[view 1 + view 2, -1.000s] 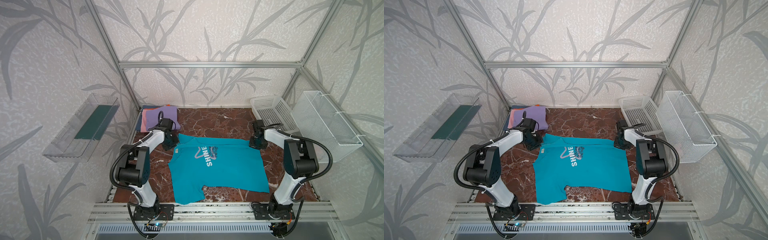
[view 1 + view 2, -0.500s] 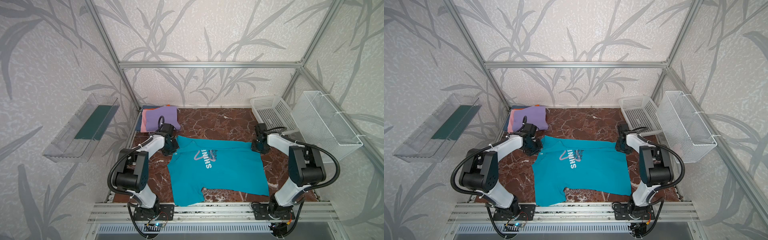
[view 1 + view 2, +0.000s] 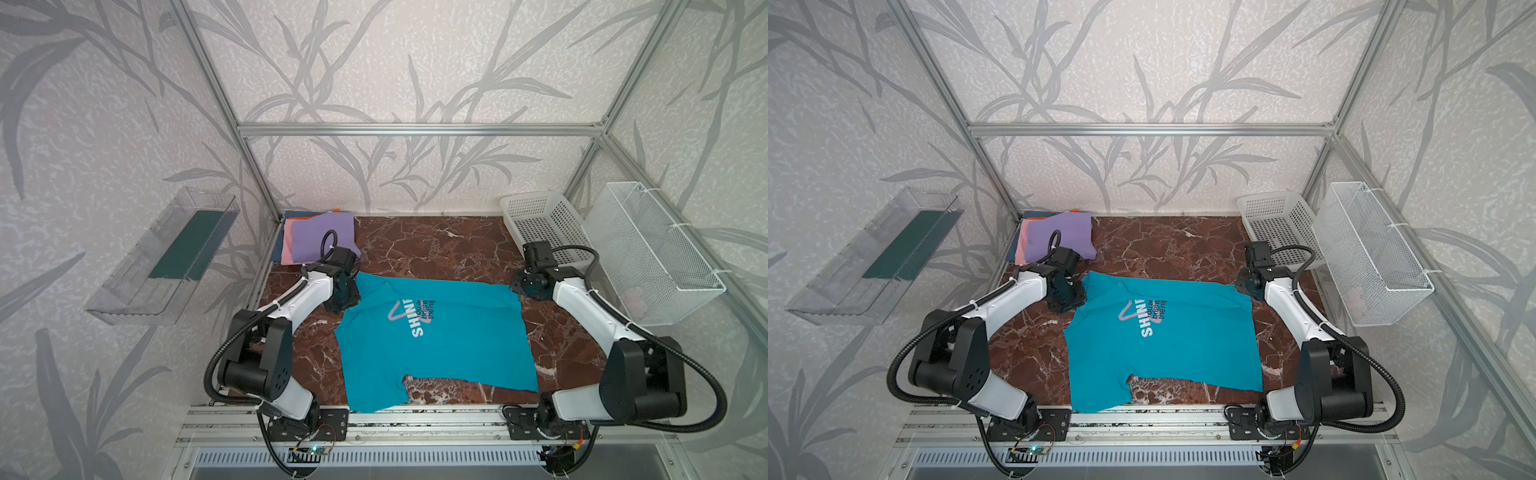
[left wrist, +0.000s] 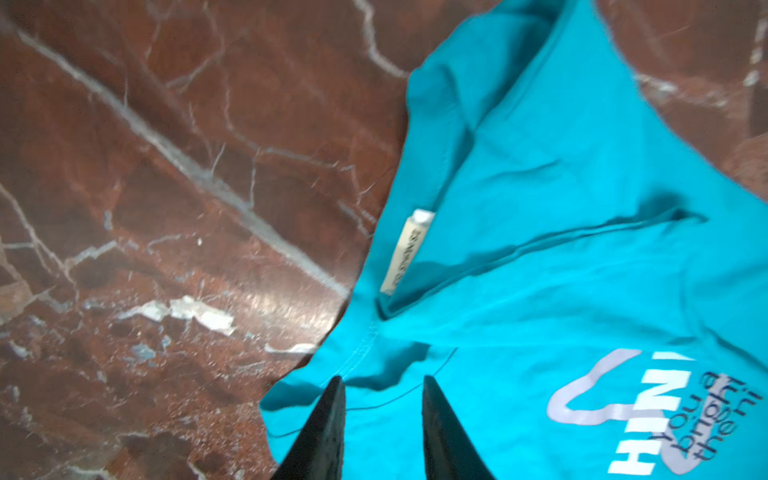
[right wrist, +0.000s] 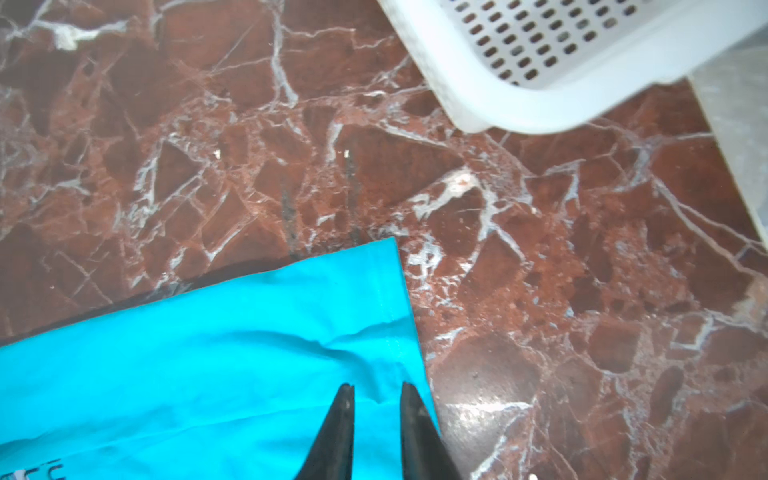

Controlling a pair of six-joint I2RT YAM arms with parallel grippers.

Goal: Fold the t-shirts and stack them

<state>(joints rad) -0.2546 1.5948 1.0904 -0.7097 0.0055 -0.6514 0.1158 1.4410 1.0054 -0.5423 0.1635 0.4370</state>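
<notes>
**Teal tee spread on the table, a claw at each far corner**

The teal tee [image 3: 436, 345] lies print-up across the middle of the marble table [image 3: 436, 245], seen the same way in both top views [image 3: 1163, 345]. Its collar end points to the left arm and its hem to the right arm. One sleeve sticks out at the near edge, close to the front rail. A fold along the far side covers the end of the white lettering.

The left claw [image 3: 347, 297] sits low over the collar-side corner of the tee. From its wrist camera, the left claw [image 4: 380, 380] has its fingers [image 4: 332, 415] clearly apart, with bare teal cloth between them and nothing gripped. The collar with its pale label [image 4: 405, 253] lies just beyond the tips.

The right claw [image 3: 519, 286] hangs over the far hem corner. In its wrist view the right claw [image 5: 376, 386] shows a narrow gap, with cloth lying flat under the tips and a small crease running up to them. I see nothing pinched.

The stack [image 3: 324, 237] of folded tees sits in the far left corner, lilac on top, apart from the teal one. A white basket [image 3: 536, 220] stands in the far right corner, near the right claw.
</notes>
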